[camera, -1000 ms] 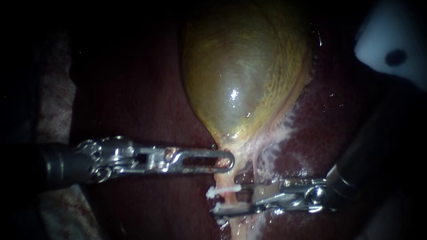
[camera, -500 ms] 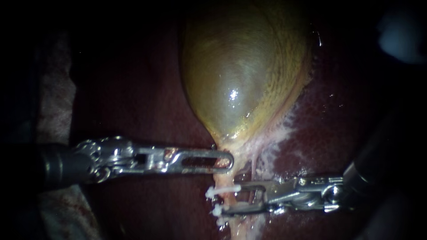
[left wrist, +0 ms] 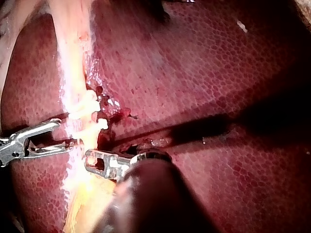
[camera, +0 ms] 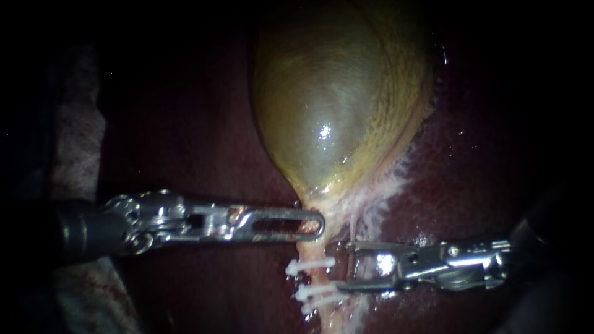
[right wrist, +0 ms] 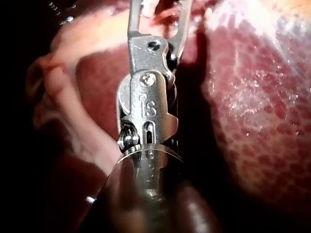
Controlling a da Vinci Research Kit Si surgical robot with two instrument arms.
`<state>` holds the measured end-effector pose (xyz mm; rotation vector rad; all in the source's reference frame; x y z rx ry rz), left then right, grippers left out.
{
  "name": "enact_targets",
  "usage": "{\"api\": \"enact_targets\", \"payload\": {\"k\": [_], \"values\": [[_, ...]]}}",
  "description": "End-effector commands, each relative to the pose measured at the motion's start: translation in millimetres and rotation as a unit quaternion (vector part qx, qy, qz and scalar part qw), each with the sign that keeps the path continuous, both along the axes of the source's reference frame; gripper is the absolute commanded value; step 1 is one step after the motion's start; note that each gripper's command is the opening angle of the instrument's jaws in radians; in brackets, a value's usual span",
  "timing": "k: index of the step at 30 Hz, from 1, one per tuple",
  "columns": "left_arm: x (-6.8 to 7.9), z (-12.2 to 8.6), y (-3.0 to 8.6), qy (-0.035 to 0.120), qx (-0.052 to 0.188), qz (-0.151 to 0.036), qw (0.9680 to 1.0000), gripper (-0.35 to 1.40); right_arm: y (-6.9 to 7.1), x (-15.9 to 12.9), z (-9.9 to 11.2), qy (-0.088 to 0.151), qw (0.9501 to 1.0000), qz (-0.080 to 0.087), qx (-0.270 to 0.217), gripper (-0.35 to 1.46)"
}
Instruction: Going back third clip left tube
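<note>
1. Though it sits just beside the pale cream left tube (camera: 314,248), the right silver metal instrument (camera: 342,266) holds its jaws apart and grips nothing. The right wrist view shows the same gap from behind, with pale tissue beyond it.
2. The left silver slotted-jaw instrument (camera: 318,222) has its jaws lying together, the tip touching the tube's upper end.
3. Three clips cross the tube: the upper thin white clip (camera: 311,265) and the two lower thin white clips (camera: 317,291), which lie nearest the right instrument's lower jaw.
4. Only the left wrist view shows dark red clots (left wrist: 116,115) beside those clips.
5. The endoscope view best shows the glossy olive-yellow gallbladder (camera: 337,105), tapering down to the tube on the dark red liver (camera: 185,124).
</note>
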<state>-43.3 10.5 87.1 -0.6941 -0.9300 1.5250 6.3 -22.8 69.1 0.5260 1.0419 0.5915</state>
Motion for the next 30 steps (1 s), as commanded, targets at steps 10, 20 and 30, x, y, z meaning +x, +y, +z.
{"api": "enact_targets", "payload": {"k": [10, 20, 30], "values": [[0.0, 0.2, 0.1, 0.0, 0.0, 0.0, 1.0, -0.35, 1.0, -4.2, -3.3, 0.019, 0.998, 0.016, -0.058, 0.53], [0.0, 0.3, 0.2, 0.0, 0.0, 0.0, 1.0, -0.35, 1.4, -6.9, -4.9, 0.024, 0.9936, 0.012, -0.11, 0.53], [0.0, 0.7, 0.2, 0.0, -0.001, 0.001, 1.0, -0.35, 1.6, -7.3, -4.9, 0.012, 0.9923, 0.021, -0.121, 0.56]]}}
